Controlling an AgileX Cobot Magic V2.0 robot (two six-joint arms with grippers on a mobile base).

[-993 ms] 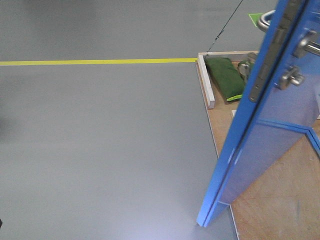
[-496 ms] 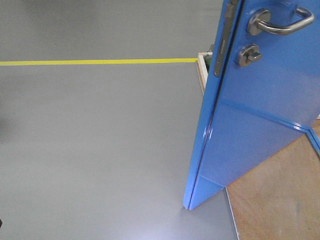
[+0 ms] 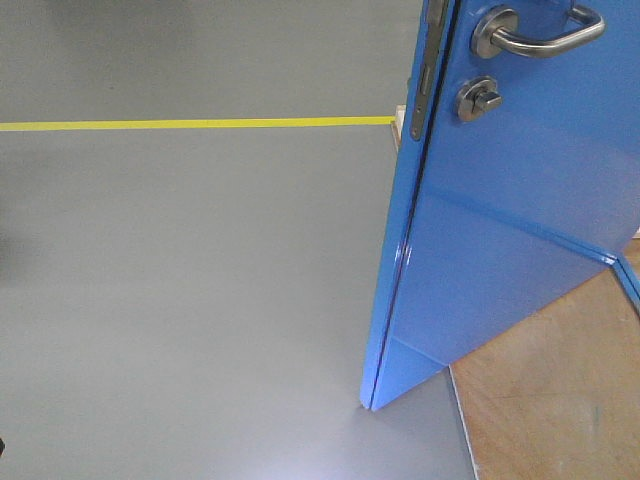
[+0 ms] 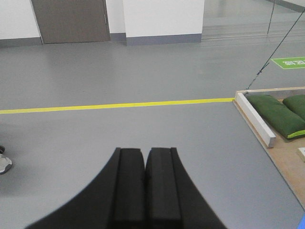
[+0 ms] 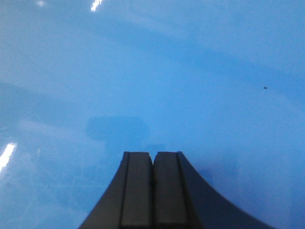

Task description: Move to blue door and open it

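The blue door [image 3: 520,230] stands on the right of the front view, its glossy face toward me. Its silver lever handle [image 3: 540,35] and round lock [image 3: 478,98] are at the top, and the metal latch plate [image 3: 424,90] is on its left edge. The door's bottom corner reaches over the grey floor. My right gripper [image 5: 153,155] is shut and empty, pointing at the blue door [image 5: 152,71], which fills that view close ahead. My left gripper [image 4: 145,151] is shut and empty, over open grey floor. Neither gripper shows in the front view.
A yellow tape line [image 3: 200,124] crosses the grey floor [image 3: 180,300]. A wooden platform [image 3: 560,410] lies under the door at the lower right. In the left wrist view, green sandbags [image 4: 276,112] and a white bar [image 4: 255,119] sit on the platform's edge, with a wall and brown door [image 4: 71,19] far behind.
The door has swung from nearly edge-on to face me, its free edge moving left and out over the grey floor. It now hides the sandbags and most of the platform.
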